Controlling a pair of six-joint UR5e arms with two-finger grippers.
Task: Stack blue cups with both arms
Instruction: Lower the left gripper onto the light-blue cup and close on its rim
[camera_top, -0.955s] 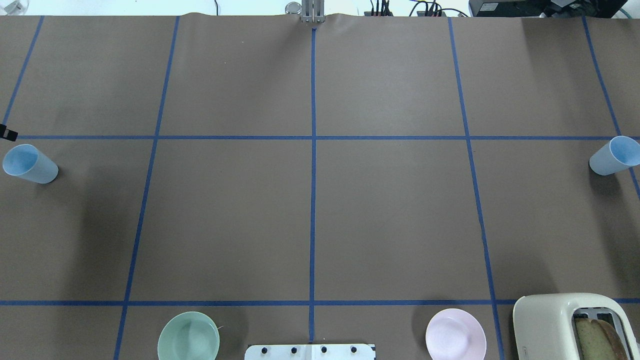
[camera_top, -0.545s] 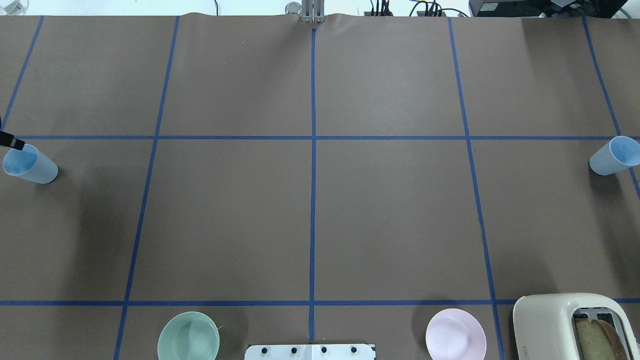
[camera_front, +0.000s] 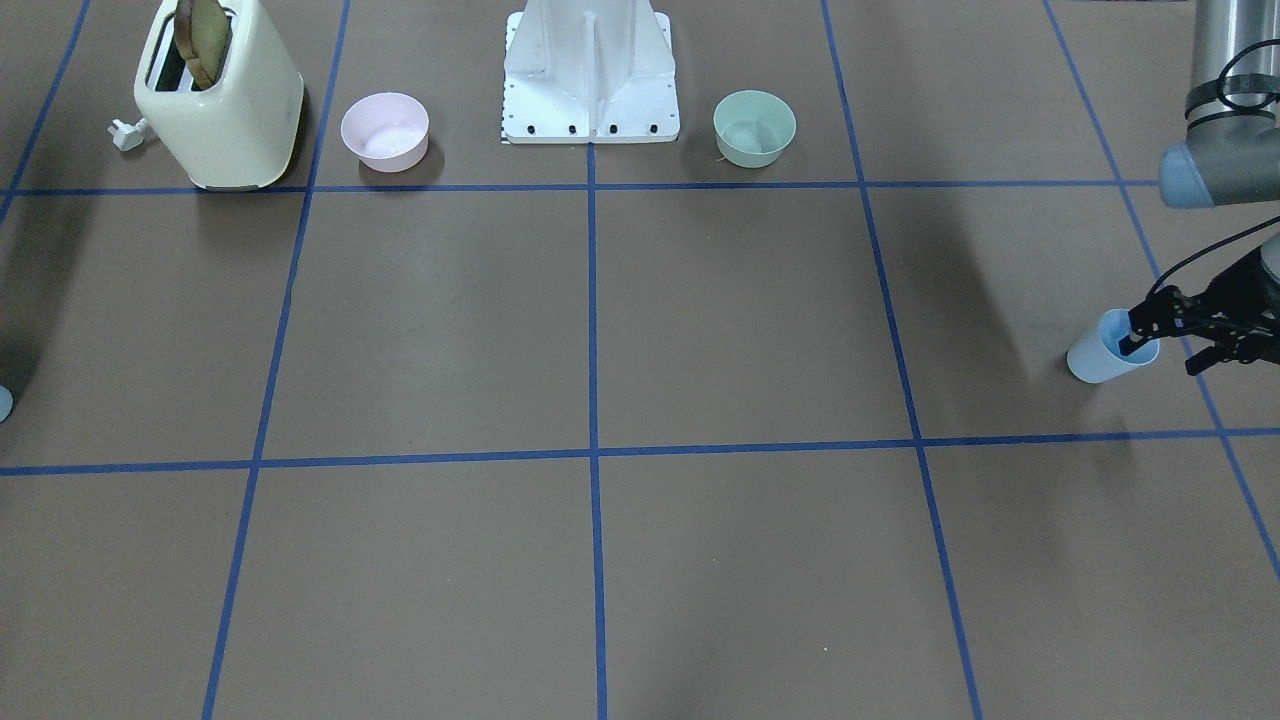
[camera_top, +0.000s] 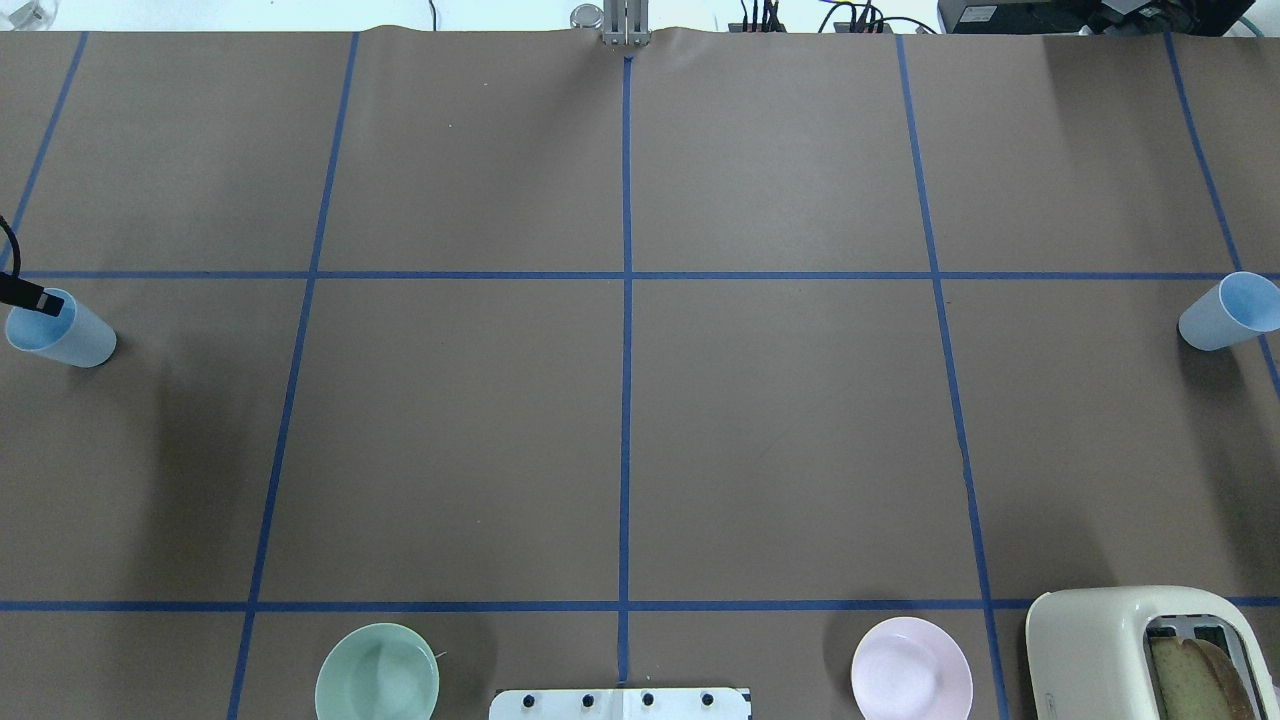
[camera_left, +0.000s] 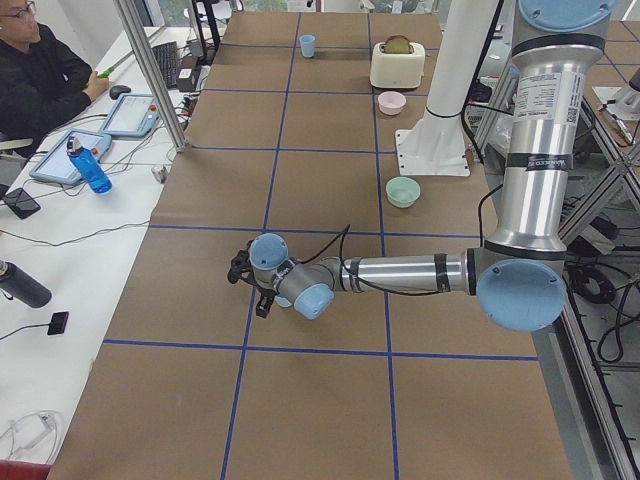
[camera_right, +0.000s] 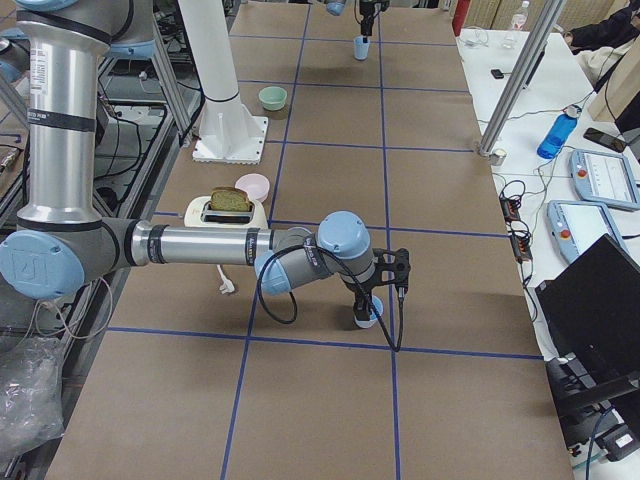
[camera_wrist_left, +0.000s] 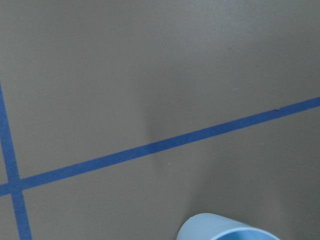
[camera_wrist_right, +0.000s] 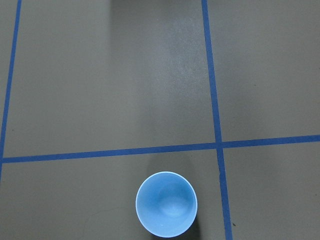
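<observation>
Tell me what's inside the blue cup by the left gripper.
One finger of the left gripper dips inside the blue cup; the other hangs outside. The finger covers part of its interior.

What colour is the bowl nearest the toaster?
The bowl is pale pink, clearest in the front-facing view.

The tabletop (camera_top: 780, 430) wears matt brown paper gridded with smooth blue tape (camera_top: 625, 400). The blue cups (camera_top: 75, 343), at 9 and 3 o'clock, are smooth plastic with a soft sheen, as are the mint bowl (camera_top: 377, 680) and pink bowl (camera_top: 911, 675). The toaster (camera_top: 1090, 640) is glossy cream. The left arm (camera_left: 535, 140) shows brushed silver metal tubes and satin light-blue caps.
</observation>
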